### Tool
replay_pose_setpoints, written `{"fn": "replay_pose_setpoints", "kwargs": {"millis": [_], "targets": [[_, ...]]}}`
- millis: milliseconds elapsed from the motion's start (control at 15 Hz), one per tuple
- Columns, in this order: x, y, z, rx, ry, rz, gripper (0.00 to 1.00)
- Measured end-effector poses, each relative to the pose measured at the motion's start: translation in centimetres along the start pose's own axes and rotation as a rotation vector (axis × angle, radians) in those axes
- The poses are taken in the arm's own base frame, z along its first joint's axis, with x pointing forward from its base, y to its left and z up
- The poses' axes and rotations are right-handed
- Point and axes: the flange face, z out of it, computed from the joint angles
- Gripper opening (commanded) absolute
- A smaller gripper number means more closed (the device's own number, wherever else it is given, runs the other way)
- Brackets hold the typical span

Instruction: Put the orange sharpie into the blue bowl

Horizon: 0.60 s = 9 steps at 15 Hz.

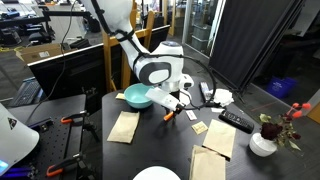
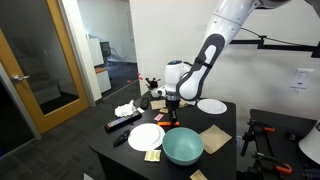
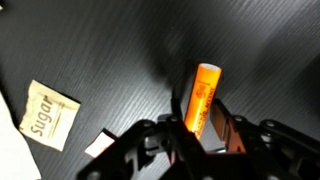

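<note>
One orange sharpie, between the open gripper fingers; one blue bowl.

- Orange sharpie: bright orange, with dark lettering.
- Blue bowl: light teal outside, paler inside.
- Worktop: black, with a fine straight grain.
- Sugar packet: tan with dark lettering.
- Plate: plain white.
- Paper napkin: brown, unprinted.
- Remote: black.
- Arm: white with black joints.
- Gripper: black.
- Flowers, at a worktop corner: dark red, in a white vase.
</note>
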Motion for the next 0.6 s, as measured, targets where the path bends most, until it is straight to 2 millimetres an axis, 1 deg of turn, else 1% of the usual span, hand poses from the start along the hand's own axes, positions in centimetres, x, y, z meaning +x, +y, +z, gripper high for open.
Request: {"fn": "replay_pose_setpoints", "kwargs": {"millis": [67,200,467,600], "targets": [[0.0,0.1,0.0,-0.001,0.001,0.002,0.00],[0.1,0.2,0.0,-0.003,0.002,0.014,0.05],[0.1,0.4,-0.1,-0.008,0.002,0.021,0.05],[0.1,1.0,-1.0,-0.024,0.010,0.038,0.05]]}}
